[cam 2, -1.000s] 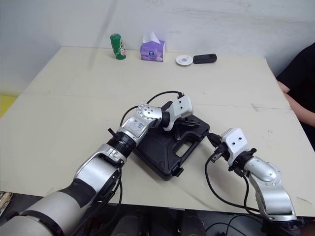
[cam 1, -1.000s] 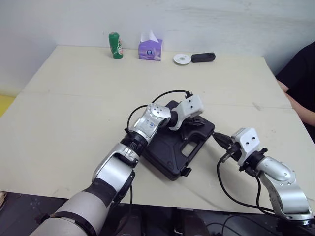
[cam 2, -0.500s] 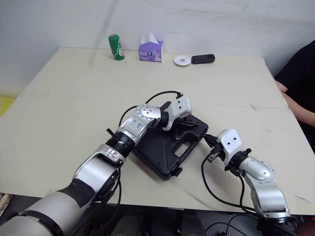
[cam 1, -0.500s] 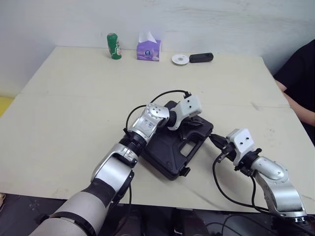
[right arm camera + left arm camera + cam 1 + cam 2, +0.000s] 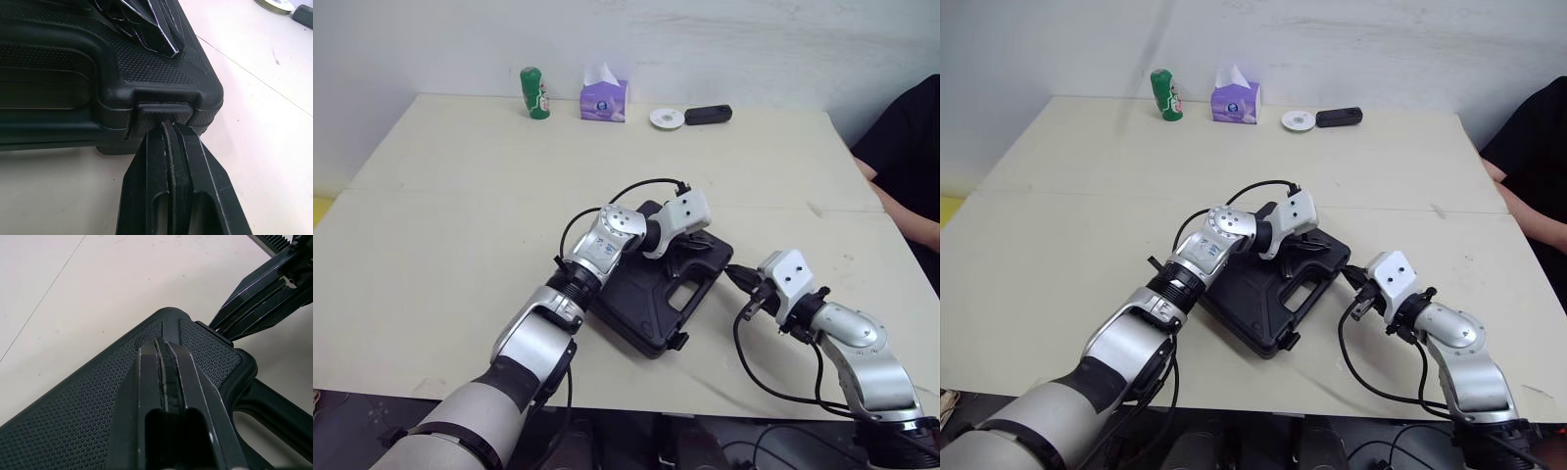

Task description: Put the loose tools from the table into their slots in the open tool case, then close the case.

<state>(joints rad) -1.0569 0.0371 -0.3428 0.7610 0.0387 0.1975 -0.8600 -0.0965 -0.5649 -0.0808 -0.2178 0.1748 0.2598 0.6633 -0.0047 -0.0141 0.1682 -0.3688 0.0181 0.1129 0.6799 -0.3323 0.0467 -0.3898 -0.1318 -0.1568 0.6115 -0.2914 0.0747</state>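
Note:
The black tool case [image 5: 646, 294] lies closed on the table, handle toward the front right. My left gripper [image 5: 689, 242] is shut and its tips rest on the textured lid [image 5: 73, 401] near the right-hand corner. My right gripper [image 5: 732, 273] is shut too, and its tip [image 5: 168, 128] touches a small latch [image 5: 162, 111] on the case's side wall at that corner. In the left wrist view the right gripper [image 5: 259, 293] comes in just beyond the lid's edge. No loose tools lie on the table.
At the table's far edge stand a green can [image 5: 530, 91], a purple tissue box [image 5: 603, 99], a white disc [image 5: 666, 118] and a black device [image 5: 708, 115]. A person in black [image 5: 901, 166] sits at the right. A second latch [image 5: 677, 341] sticks out of the case's front edge.
The camera has shifted slightly. My right gripper has moved a little left, closer to the case's corner latch. The left gripper stays on the lid.

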